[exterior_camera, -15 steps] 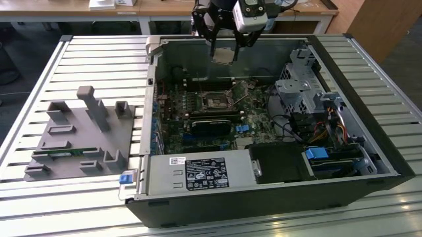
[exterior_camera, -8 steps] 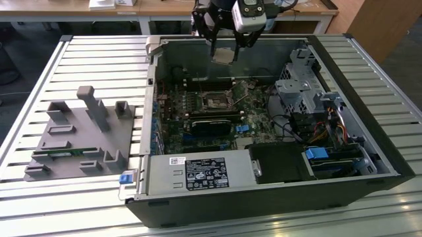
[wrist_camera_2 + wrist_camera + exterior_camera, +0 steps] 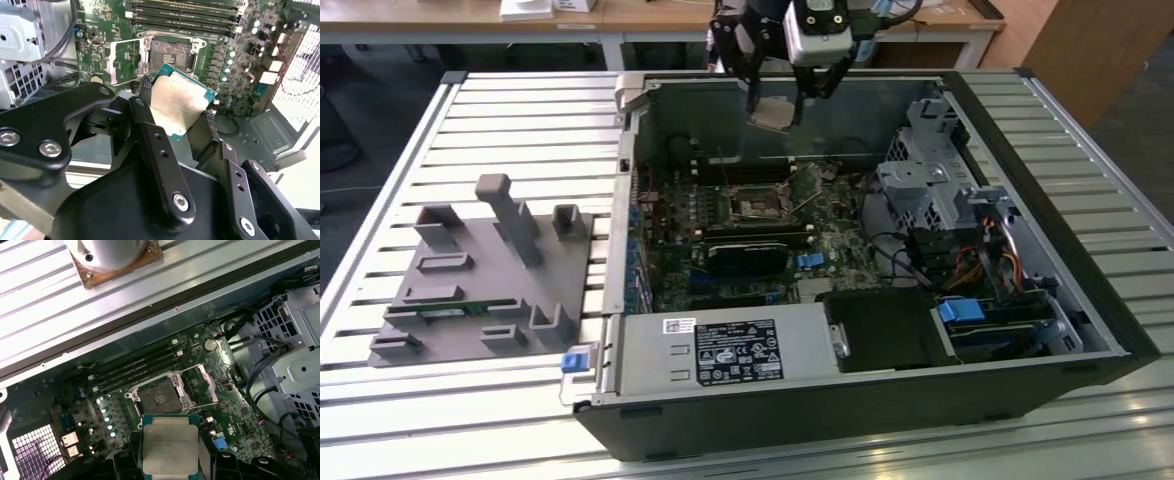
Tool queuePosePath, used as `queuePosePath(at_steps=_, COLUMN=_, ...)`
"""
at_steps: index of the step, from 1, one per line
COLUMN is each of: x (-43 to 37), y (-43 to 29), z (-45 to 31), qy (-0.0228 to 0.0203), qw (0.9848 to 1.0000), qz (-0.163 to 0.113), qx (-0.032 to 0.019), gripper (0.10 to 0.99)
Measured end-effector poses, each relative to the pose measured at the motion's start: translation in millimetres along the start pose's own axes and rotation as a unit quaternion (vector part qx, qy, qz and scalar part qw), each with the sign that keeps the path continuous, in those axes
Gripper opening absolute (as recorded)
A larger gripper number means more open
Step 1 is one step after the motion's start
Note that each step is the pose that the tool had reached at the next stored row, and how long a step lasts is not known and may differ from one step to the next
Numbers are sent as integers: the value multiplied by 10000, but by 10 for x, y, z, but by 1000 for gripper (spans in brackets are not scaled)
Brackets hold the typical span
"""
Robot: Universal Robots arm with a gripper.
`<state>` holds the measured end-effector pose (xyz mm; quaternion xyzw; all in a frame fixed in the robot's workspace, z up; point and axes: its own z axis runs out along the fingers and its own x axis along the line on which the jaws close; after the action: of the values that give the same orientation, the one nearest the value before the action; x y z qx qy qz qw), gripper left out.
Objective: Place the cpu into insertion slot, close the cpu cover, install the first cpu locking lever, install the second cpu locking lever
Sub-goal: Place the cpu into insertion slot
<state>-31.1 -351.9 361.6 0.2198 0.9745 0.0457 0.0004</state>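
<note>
progress: step one of four was in hand, by my read. The cpu [image 3: 177, 102] was airborne, not seated.
cpu: it hung over the open computer case [image 3: 881, 415], above the motherboard [image 3: 240, 415] and near the case's far wall in the exterior view. Both wrist views showed its dull metal top, with a green edge peeking out.
insertion slot: the insertion slot [image 3: 159, 399] was bare, its dark centre exposed. It sat under the cpu and well apart from it.
cpu cover: the cpu cover [image 3: 124, 61] was swung open, lying off one side of the slot. Not closed.
levers: a thin wire showed beside the slot in the first wrist view and looked released. I couldn't tell first from second.
left: seating the cpu, closing the cover and both levers. All four were open items.
tool: the tool [image 3: 175, 112] was clamped on the cpu, fingers [image 3: 150, 135] drawn in against two opposite edges. It touched nothing else.
counter: the slatted metal counter [image 3: 520, 130] carried the case. A grey fixture block [image 3: 480, 270] sat beside the case on the exterior view's left.
</note>
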Motion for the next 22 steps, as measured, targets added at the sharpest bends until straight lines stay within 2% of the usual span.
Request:
queuePosePath(at_steps=9, x=0, y=0, z=2, qy=-45, qw=9987, qz=502, qx=-10, gripper=537)
queuePosePath(at_steps=22, x=0, y=0, z=3, qy=-70, qw=9969, qz=783, qx=-16, gripper=537)
